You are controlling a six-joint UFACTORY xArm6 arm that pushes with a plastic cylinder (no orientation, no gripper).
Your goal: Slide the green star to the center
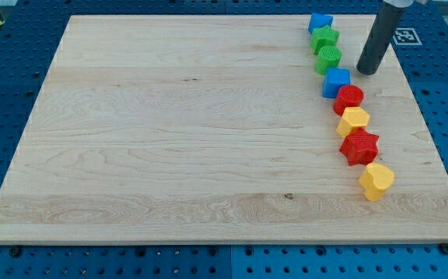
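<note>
My tip [366,71] rested on the wooden board [170,132] near the view's top right, just to the right of the green cylinder [329,58] and apart from it. The rod had no fingers to spread or press, and it pinched nothing. The green star [325,39] sat near the board's top edge, well away from the centre, up and to the left of my tip. It was the second piece in a curving chain of eight blocks that ran down the board's right side. From the top these were a blue block [320,22], the green star, the green cylinder, a blue cube [336,81], a red cylinder [349,98], a yellow block [353,121], a red star [360,146] and a yellow heart [377,180], each touching or nearly touching the next.
</note>
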